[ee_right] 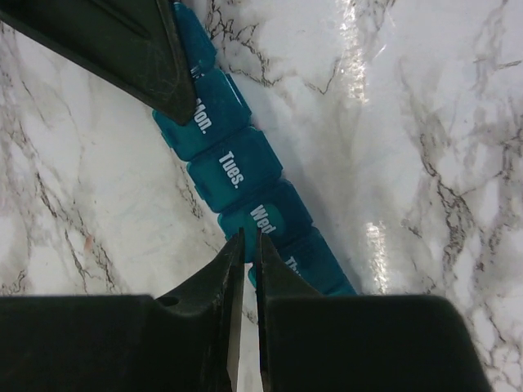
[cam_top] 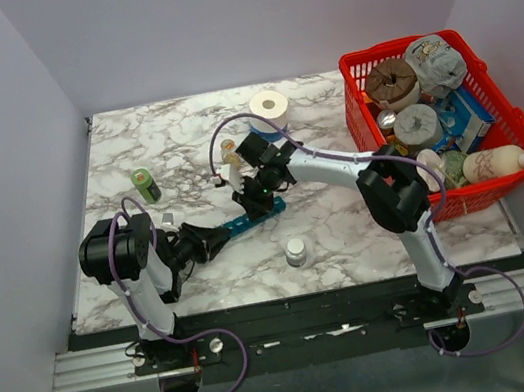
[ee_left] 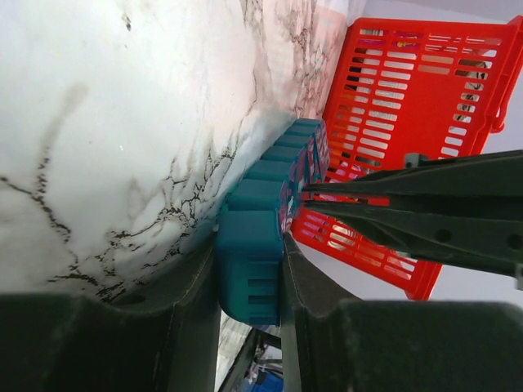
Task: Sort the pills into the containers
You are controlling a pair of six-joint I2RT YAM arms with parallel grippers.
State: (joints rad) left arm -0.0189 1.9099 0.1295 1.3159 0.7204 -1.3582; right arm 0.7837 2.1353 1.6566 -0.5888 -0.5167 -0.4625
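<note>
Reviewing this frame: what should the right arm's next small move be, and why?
Probably lift the right gripper slightly to flip the Wed lid up. Its fingertips, nearly together, sit at that lid's edge, every lid in view on the pill organizer looks closed, and the left gripper clamps the strip's end, steadying it.

The pill organizer (ee_right: 237, 171) is teal with white day lettering (Mon., Tues., Wed.), the table (cam_top: 348, 221) white marble veined grey, the mesh basket (ee_left: 409, 90) red, the small can (cam_top: 145, 185) green.
</note>
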